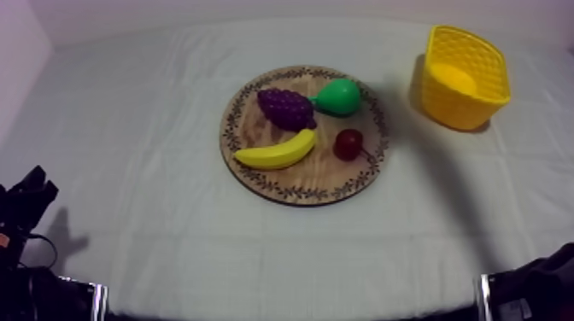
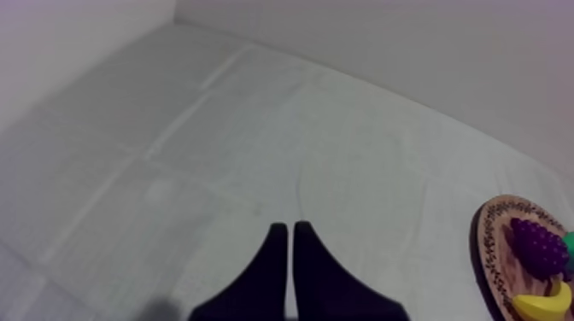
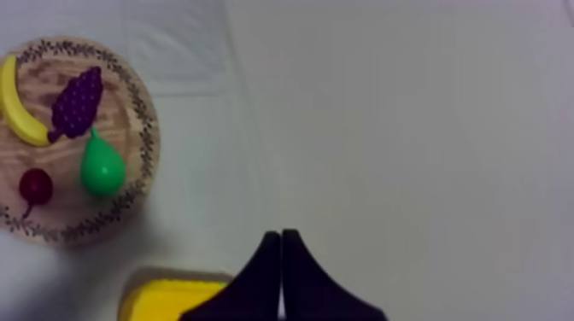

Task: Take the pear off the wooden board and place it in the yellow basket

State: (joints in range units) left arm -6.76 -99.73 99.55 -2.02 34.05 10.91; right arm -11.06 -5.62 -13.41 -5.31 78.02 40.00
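The green pear (image 1: 337, 96) lies on the far right part of the round wooden board (image 1: 300, 194), beside the purple grapes (image 1: 286, 108). The yellow basket (image 1: 464, 77) stands empty at the back right of the table, apart from the board. My left gripper (image 2: 286, 235) is shut on nothing, over bare cloth well left of the board (image 2: 489, 248). My right gripper (image 3: 280, 241) is also shut on nothing; it hangs next to the basket (image 3: 175, 294), and the pear (image 3: 102, 167) rests on the board (image 3: 145, 111) beyond it.
A banana (image 1: 275, 151) and a small red fruit (image 1: 348, 143) share the board's near half. My left arm (image 1: 26, 205) rests low at the table's left edge, and my right arm (image 1: 538, 286) is raised high at the right. Open cloth surrounds the board.
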